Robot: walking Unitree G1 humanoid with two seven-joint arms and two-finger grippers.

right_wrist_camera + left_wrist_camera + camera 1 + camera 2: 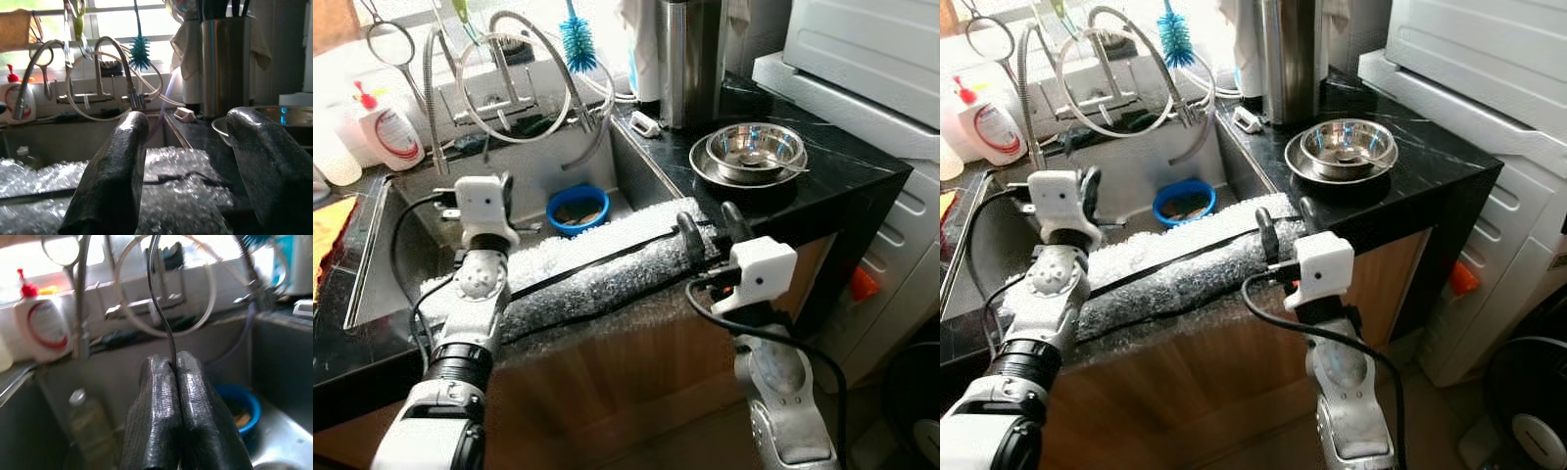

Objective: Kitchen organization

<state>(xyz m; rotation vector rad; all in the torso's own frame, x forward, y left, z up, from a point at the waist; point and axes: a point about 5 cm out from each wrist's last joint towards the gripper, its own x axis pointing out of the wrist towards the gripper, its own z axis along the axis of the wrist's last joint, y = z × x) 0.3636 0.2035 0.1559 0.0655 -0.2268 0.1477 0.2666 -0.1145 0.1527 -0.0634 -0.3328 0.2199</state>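
Below a bright window, a black stone counter (862,166) wraps a steel sink (372,264), with a white appliance (871,49) at the far right. Across the sink's front edge lies a long roll of bubble wrap (597,274), crossed lengthwise by a thin black strip. The right gripper (712,230) stands at the roll's right end, its two black fingers (112,171) spread apart over the crinkled plastic and holding nothing. The left gripper (176,377) hovers above the sink basin beyond the roll's left end, fingers pressed together with a thin black cable running up from between the tips. On the counter to the right sit nested steel bowls (752,152), behind them a tall steel canister (690,59). A blue bowl (577,209) rests in the sink. Looped hoses hang on the tap (509,78), beside a teal bottle brush (578,39) and a soap bottle (386,132).
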